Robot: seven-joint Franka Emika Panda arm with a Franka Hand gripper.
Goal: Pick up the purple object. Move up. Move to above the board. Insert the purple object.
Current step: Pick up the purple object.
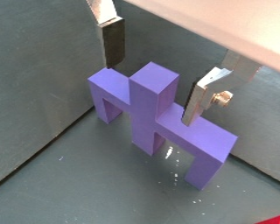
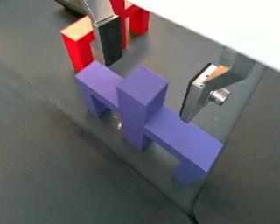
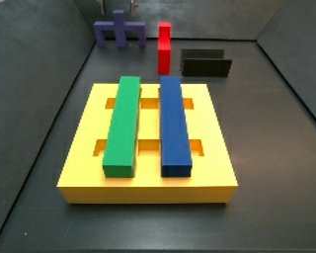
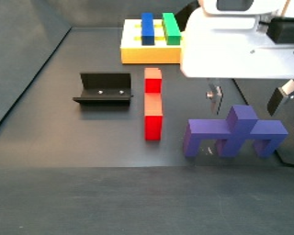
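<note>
The purple object [image 1: 154, 109] stands on the dark floor, its crossbar on its legs and its post upright; it also shows in a wrist view [image 2: 140, 109] and in both side views [image 3: 118, 32] [image 4: 235, 133]. My gripper [image 1: 160, 74] is open, with one finger on each side of the post and a gap to it on both sides, the tips just above the crossbar. It shows the same way in a wrist view [image 2: 154, 68] and a side view [image 4: 248, 99]. The yellow board [image 3: 82, 168] lies well away from the purple object and also shows in a side view [image 4: 150, 55].
A green bar [image 3: 125, 124] and a long blue bar [image 3: 176, 124] lie on top of the board. An upright red bar [image 3: 164, 44] [image 4: 152, 101] stands beside the purple object [image 2: 78, 44]. The black fixture [image 3: 207, 64] [image 4: 103, 89] stands beyond the red bar. Grey walls enclose the floor.
</note>
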